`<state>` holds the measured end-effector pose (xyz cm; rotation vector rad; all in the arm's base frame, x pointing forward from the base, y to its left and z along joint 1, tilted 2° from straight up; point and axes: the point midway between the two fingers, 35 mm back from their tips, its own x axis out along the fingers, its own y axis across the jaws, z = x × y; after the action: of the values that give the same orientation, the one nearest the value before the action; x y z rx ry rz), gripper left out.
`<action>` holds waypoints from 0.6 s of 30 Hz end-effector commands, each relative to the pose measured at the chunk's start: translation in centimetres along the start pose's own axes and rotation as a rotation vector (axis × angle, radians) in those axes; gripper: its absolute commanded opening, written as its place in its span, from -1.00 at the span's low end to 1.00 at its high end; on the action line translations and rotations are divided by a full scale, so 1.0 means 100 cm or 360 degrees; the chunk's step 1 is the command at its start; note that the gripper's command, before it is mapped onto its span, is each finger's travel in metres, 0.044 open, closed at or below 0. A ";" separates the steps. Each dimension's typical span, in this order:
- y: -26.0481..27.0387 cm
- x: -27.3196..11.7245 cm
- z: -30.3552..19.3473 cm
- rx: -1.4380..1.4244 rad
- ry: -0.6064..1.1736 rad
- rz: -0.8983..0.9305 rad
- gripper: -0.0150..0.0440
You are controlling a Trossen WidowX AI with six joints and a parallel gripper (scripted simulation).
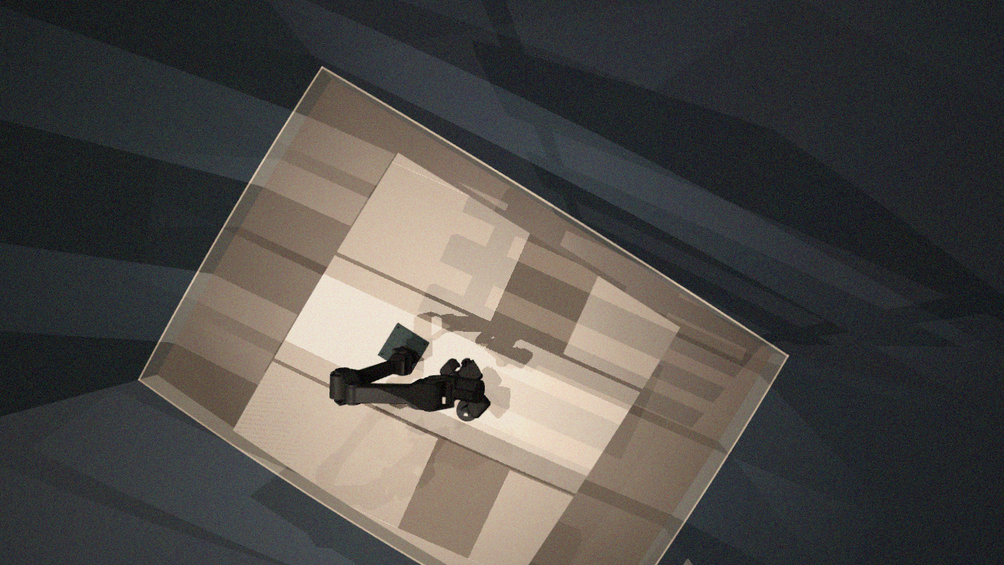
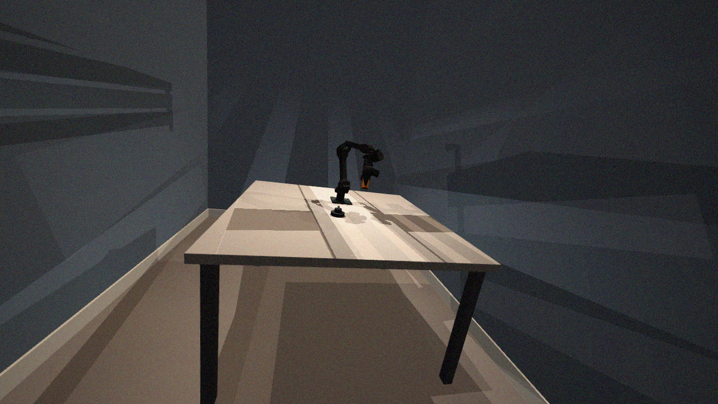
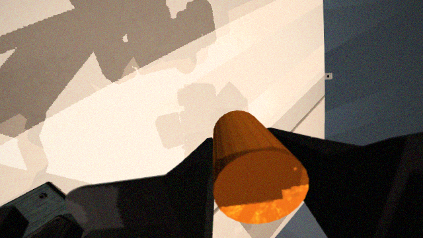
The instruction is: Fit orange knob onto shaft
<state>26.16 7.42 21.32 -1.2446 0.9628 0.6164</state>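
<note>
The orange knob is gripped between the two fingers of the hand, which is closed on its sides. The knob is held in the air above the table. It is not fitted on the shaft. In the wrist view one round end of the knob is faced toward the camera, no hole seen in it; part of that end is brightly lit, the rest is in shade. The underside and its flat cannot be seen. In the top view the knob is not made out, so its exact offset from the shaft cannot be told.

The round pedestal is set on the table, near the base plate. The shaft is left uncovered by the knob; its flat side is too small to tell. In the top view the pedestal is partly hidden by the arm. In the exterior view the knob is seen to the picture's right of the pedestal and higher, clearly apart from it. Broad shadows are cast across the table
</note>
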 end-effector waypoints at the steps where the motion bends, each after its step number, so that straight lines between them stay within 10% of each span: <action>1: -0.002 0.006 0.001 0.0007 -0.0014 0.0161 -0.49; 18: 0.004 0.038 0.001 0.0002 -0.0013 0.0748 -0.49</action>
<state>27.34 7.21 18.08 -1.0536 1.2303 0.9334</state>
